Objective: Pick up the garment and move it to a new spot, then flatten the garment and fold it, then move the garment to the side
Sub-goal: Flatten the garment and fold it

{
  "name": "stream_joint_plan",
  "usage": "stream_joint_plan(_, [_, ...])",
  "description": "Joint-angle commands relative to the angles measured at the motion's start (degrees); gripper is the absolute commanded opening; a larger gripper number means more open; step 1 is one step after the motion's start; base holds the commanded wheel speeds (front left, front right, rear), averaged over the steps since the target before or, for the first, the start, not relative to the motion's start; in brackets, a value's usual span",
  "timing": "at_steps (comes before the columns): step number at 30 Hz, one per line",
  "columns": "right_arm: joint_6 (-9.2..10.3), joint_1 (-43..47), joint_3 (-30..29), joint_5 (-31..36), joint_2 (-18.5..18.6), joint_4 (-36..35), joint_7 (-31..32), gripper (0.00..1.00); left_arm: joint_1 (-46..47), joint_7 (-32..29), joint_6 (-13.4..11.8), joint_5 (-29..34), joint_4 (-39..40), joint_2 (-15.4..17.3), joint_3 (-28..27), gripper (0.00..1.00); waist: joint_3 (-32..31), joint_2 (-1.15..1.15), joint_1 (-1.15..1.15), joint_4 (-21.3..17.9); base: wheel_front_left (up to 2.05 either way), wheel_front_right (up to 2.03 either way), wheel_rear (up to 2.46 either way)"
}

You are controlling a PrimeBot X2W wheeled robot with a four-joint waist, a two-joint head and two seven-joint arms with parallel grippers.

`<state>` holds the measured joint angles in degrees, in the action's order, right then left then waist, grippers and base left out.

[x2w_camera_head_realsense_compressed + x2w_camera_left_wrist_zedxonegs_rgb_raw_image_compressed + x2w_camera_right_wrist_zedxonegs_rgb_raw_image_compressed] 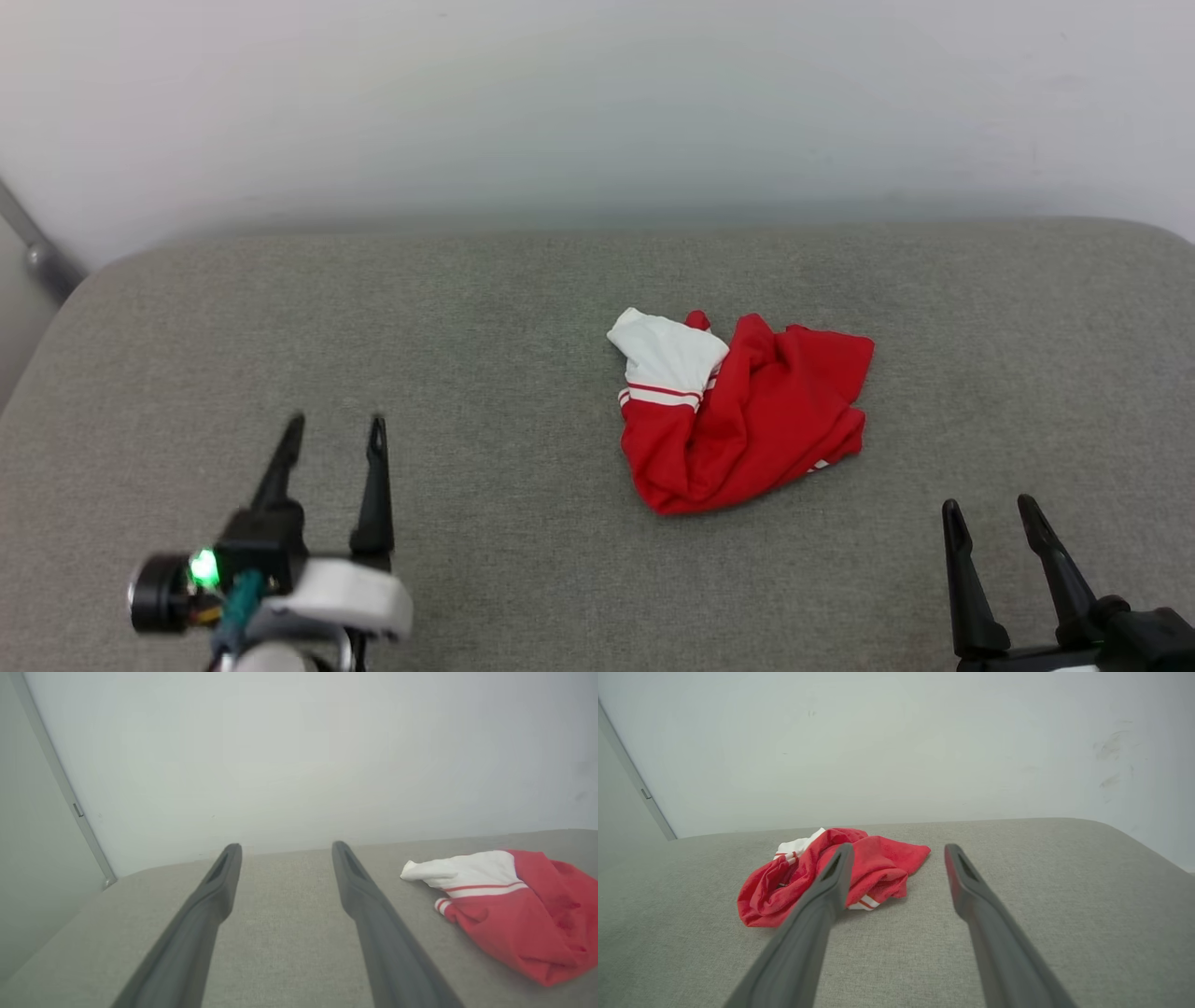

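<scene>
On the grey soft bench, a bit right of the middle, the garment lies in a crumpled heap. It is mostly red, with 1 white sleeve and red and white stripes on its far left side. Nothing touches it. The left tool is at the near left, well apart from the garment. Its 2 dark fingers stand wide with nothing between them. The right tool is at the near right, closer to the garment but not touching it. Its 2 fingers are wide too and hold nothing. A pale wall stands behind the far edge of the bench.
</scene>
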<state>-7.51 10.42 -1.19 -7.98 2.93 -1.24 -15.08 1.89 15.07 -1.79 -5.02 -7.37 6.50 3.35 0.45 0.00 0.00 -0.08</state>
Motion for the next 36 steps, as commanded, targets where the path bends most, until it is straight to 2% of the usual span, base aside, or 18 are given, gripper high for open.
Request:
stream_joint_plan(1, [0.04, -0.8, 0.2, 0.4, -0.1, -0.1, -0.1, 1.00, 2.9, 0.1, 0.6, 0.4, -0.2, 0.7, -0.4, 1.00, 0.3, 0.00, 0.00, -0.4, 0.00, 0.00, 0.00])
stream_joint_plan(7, [0.04, -2.7, 0.3, 0.9, -0.1, -0.9, -0.1, 1.00, 15.1, 0.1, 4.0, 0.9, -5.2, 4.2, -0.7, 1.00, 3.0, 0.00, 0.00, -2.5, 0.00, 0.00, 0.00])
stream_joint_plan(11, [0.04, -4.2, 0.5, 0.8, -0.1, -1.4, -0.1, 1.00, 25.5, -2.9, 6.3, 0.7, -8.8, 7.0, 0.2, 1.00, 5.6, 0.00, 0.00, -4.0, 0.00, 0.00, 0.00])
stream_joint_plan(15, [0.04, -5.6, 0.5, 0.5, -0.1, -1.7, -0.1, 1.00, 35.1, -8.3, 8.2, 0.3, -12.1, 9.1, 3.4, 1.00, 8.2, 0.00, 0.00, -5.1, 0.00, 0.00, 0.00])
stream_joint_plan(20, [0.04, -7.7, 1.1, -0.1, -0.1, -2.0, -0.1, 1.00, 45.8, -17.7, 9.1, -2.1, -15.0, 10.4, 8.6, 1.00, 12.0, 0.00, 0.00, -6.5, 0.00, 0.00, 0.00])
stream_joint_plan(24, [0.04, -9.3, 1.2, -0.7, -0.1, -2.3, -0.1, 1.00, 53.5, -26.5, 9.2, -9.5, -17.0, 10.7, 15.9, 1.00, 15.0, 0.00, 0.00, -7.6, 0.00, 0.00, 0.00])
stream_joint_plan(36, [0.04, -14.3, 2.8, -3.0, -0.1, -2.8, -0.1, 1.00, 70.2, -55.9, 9.1, -30.5, -18.6, 19.1, 41.6, 1.00, 23.7, 0.00, 0.00, -12.1, 0.00, 0.00, 0.00])
